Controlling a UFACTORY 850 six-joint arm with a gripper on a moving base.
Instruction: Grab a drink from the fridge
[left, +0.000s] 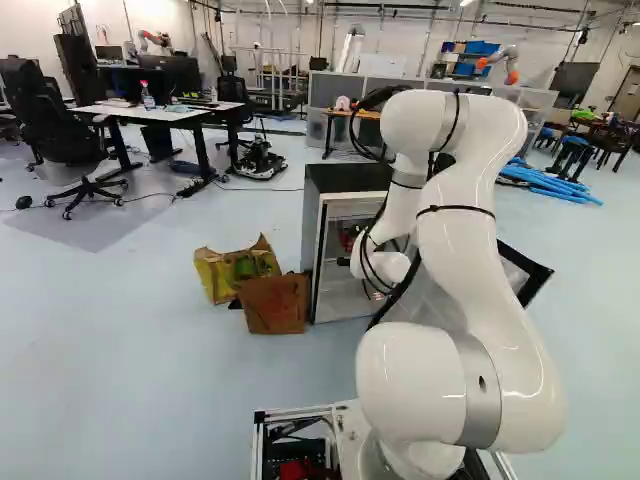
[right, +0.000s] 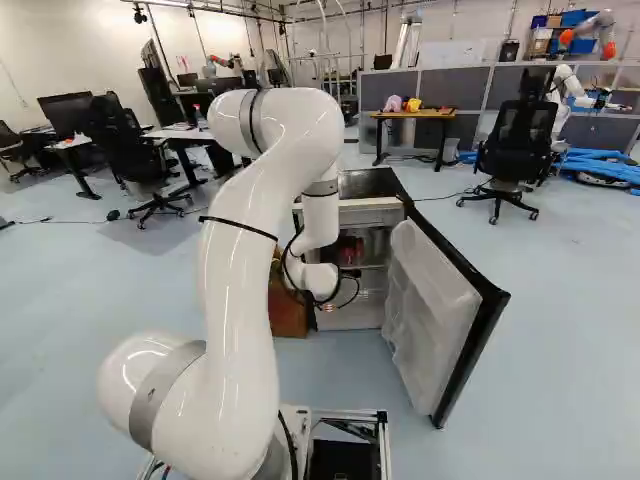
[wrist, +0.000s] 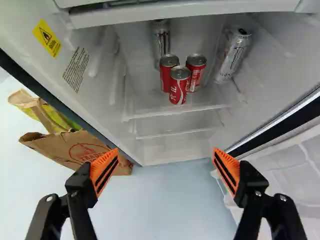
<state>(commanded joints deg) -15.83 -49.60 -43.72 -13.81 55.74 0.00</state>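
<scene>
Gripper (wrist: 166, 151): fingers wide apart, nothing between them. Brown paper bag (left: 274, 303): on the floor, beside the fridge (left: 312, 225). Front red soda can (wrist: 180, 86): inside the fridge, upright on the wire-free shelf (wrist: 141, 114), ahead of the gripper, slightly off its centre line toward the door-side finger. Long axis: vertical; the fingers should close across it. Rear red soda cans (wrist: 168, 75): just behind; avoid tipping them on approach. Tall silver can (wrist: 233, 56): toward the door side. Fridge door (right: 436, 305): swung open.
</scene>
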